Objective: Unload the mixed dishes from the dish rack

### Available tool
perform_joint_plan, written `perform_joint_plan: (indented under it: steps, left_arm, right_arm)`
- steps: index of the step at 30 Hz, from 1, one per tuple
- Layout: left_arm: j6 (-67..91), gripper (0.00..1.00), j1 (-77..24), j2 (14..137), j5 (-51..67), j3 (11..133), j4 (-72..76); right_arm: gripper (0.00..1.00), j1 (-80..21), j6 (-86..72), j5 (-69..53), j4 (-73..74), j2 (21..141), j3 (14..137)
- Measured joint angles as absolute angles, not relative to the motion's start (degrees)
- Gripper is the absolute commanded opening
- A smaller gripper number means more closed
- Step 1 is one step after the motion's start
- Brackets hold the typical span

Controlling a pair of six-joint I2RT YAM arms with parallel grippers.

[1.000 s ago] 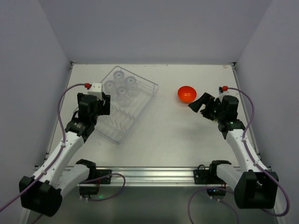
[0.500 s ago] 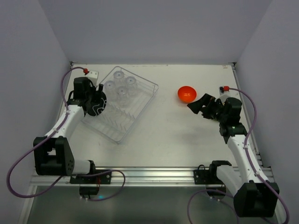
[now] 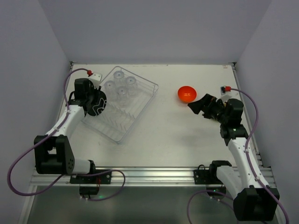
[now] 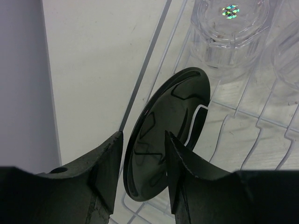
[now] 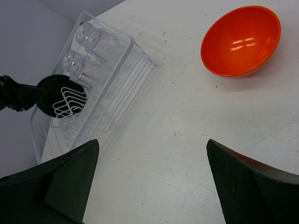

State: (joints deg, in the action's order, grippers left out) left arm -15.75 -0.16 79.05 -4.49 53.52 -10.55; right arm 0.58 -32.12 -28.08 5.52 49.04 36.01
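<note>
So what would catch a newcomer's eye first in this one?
The bright orange bowl, alone on the white table to the right, near the open right gripper. Then the black plate standing on edge at the left side of the dish rack, the left gripper straddling its rim.

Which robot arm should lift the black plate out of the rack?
Left. The left gripper has a finger on each side of the black plate, which stands in the dish rack. The right gripper is open, far off beside the orange bowl.
</note>
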Motion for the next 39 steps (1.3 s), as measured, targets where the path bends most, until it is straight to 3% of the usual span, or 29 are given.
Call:
perform_joint_plan:
  steps: [7, 17, 26, 33, 39]
  left_arm:
    - [-16.47, 0.35, -0.16, 78.83, -4.45, 53.45, -10.72]
    - [-17.63, 0.33, -0.12, 80.23, -5.67, 53.54, -10.02]
    - [-17.78, 0.22, -0.1, 80.34, -6.22, 53.06, -9.17]
    - [-20.16, 0.0, -0.84, 79.42, -7.27, 52.21, -9.3]
    - [-21.8, 0.0, -6.09, 76.71, -14.35, 51.29, -10.33]
  right_arm:
    - [0.99, 0.58, -32.42, -28.08, 5.15, 49.04, 35.11]
    - [0.99, 0.58, -32.51, -28.05, 5.1, 48.21, 35.11]
    - [0.99, 0.58, -32.51, -28.1, 5.1, 48.05, 35.11]
    - [0.99, 0.58, -32.53, -28.1, 5.1, 48.05, 35.11]
    - [0.99, 0.58, -32.53, -28.16, 5.1, 48.03, 35.11]
